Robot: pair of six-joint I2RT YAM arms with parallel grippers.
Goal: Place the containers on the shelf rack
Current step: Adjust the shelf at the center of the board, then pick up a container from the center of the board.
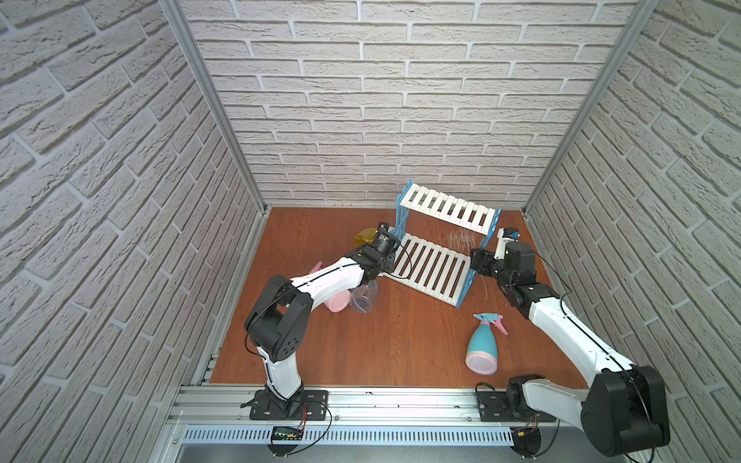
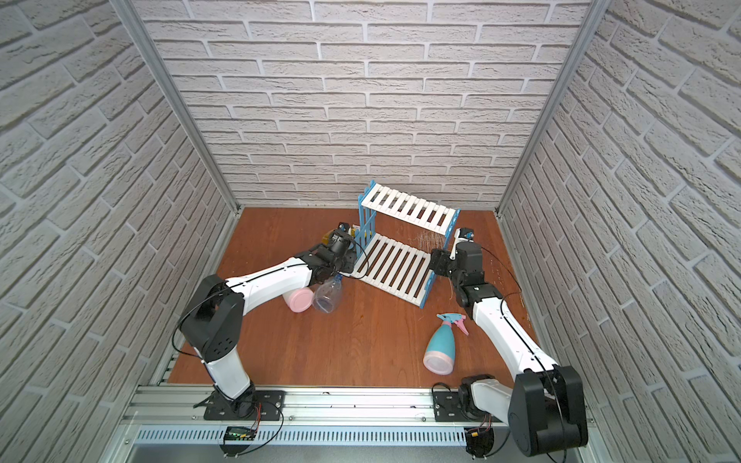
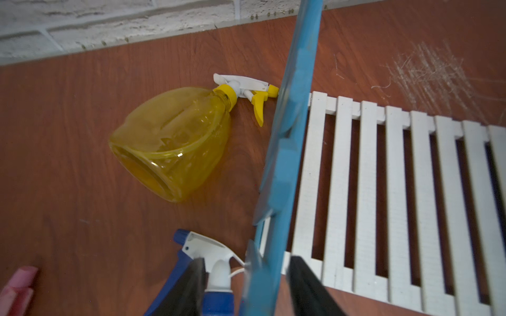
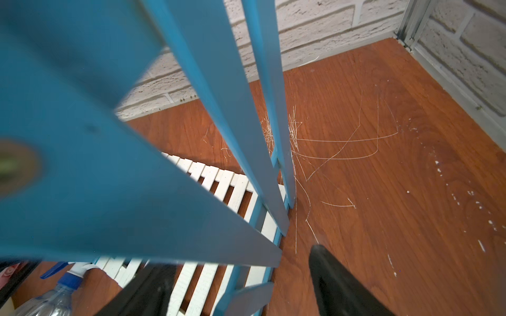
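Across both top views, the rack point(image 1: 435, 262) sits skewed near the back wall point(image 1: 401, 120), shelves bare; the blue bottle point(image 1: 483, 344), clear bottle point(image 1: 365, 298) and pink-based bottle point(image 1: 339, 300) lie on the table point(image 1: 401, 340). Left wrist view: the yellow bottle point(image 3: 175, 142) lies just beside the rack's side panel point(image 3: 290, 123), which the left gripper point(image 3: 246, 260) straddles, jaws apart, not clamped. Right wrist view: the right gripper point(image 4: 241, 260) stands wide around the opposite panel point(image 4: 191, 136), gripping nothing. Probably both bracket the rack to square it for loading.

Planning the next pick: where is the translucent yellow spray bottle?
In the left wrist view the yellow bottle lies on its side on the brown table, beside the white slatted rack's blue side panel on the robot's left.
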